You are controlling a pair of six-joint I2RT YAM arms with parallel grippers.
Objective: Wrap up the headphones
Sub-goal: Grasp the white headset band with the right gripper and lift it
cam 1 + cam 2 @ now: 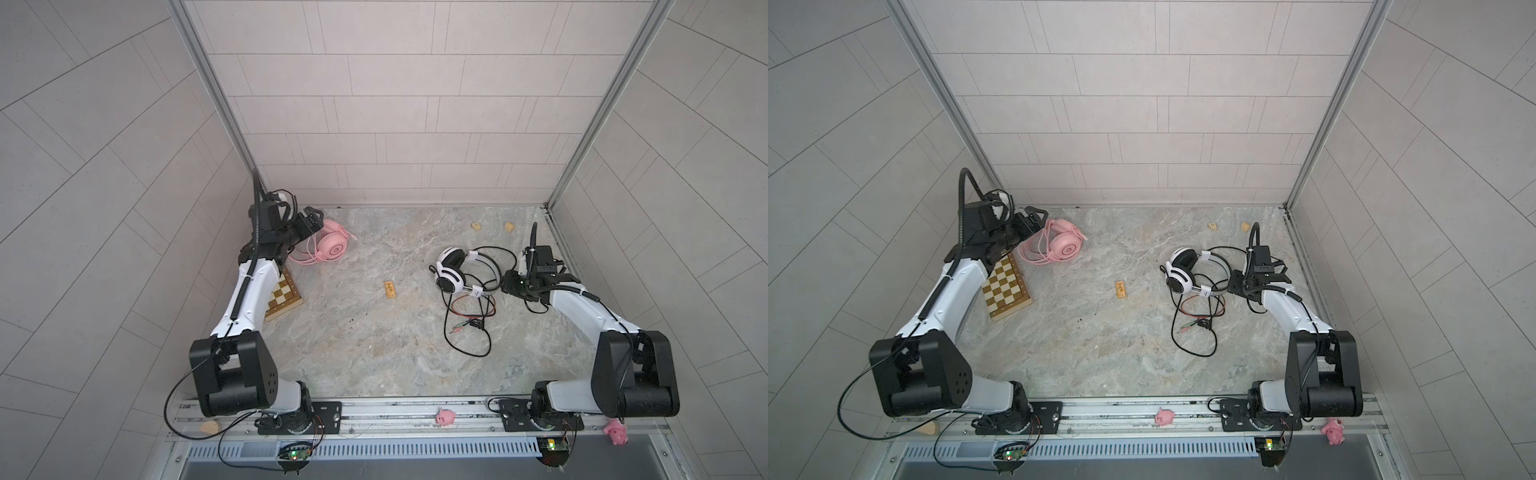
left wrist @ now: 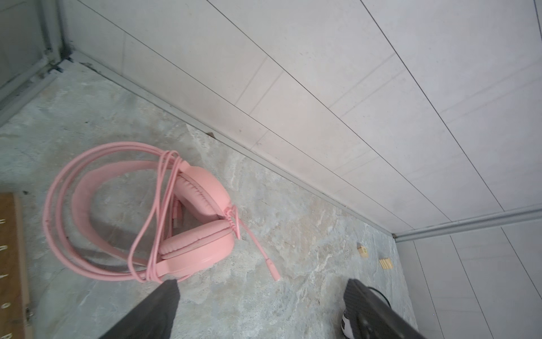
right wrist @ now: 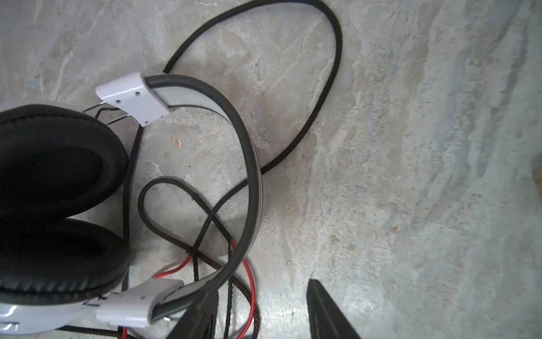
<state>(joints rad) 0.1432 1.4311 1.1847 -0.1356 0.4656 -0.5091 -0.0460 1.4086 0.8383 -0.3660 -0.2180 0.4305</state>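
Both top views put the pink headset at the table's upper left, beside the left arm. The white-and-black headset sits right of centre. The left wrist view shows the pink cable looped round it, and the left gripper spread wide, empty. In the right wrist view, the right gripper has its jaws apart, one finger right at the headband, and the black cable is loose. Marble-look tabletop, pale tiled walls.
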